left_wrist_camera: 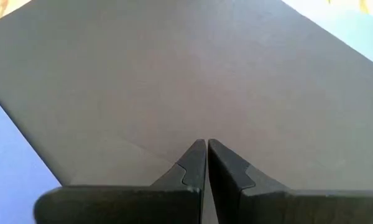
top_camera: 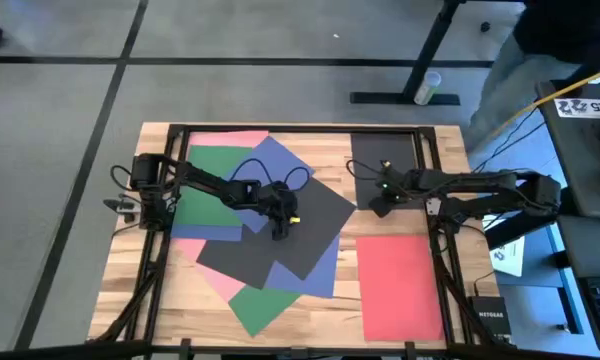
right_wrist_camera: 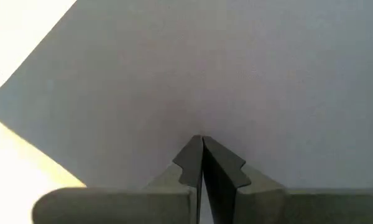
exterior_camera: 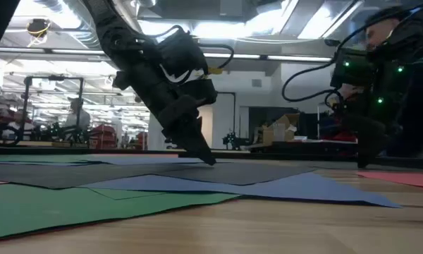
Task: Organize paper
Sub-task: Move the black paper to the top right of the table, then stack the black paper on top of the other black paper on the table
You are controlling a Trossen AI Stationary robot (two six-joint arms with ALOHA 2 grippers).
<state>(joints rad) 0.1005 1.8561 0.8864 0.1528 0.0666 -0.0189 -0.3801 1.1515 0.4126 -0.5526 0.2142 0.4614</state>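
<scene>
Black paper (top_camera: 300, 225) under the lowered, closed left gripper (top_camera: 280, 232).

We see a table (top_camera: 400, 305) of pale wood planks with a smooth look. On it lie thin matt paper sheets (top_camera: 280, 240), flat and dull. The gripper fingers (left_wrist_camera: 196, 165) look like dark matt plastic.

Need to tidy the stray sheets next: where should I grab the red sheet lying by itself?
The red sheet lies flat and alone on the table, nothing overlapping it. Probably best taken at a corner or its edge nearest the right gripper, coming from above and pinching after nudging it up, as a flat sheet offers nothing to grasp.
</scene>
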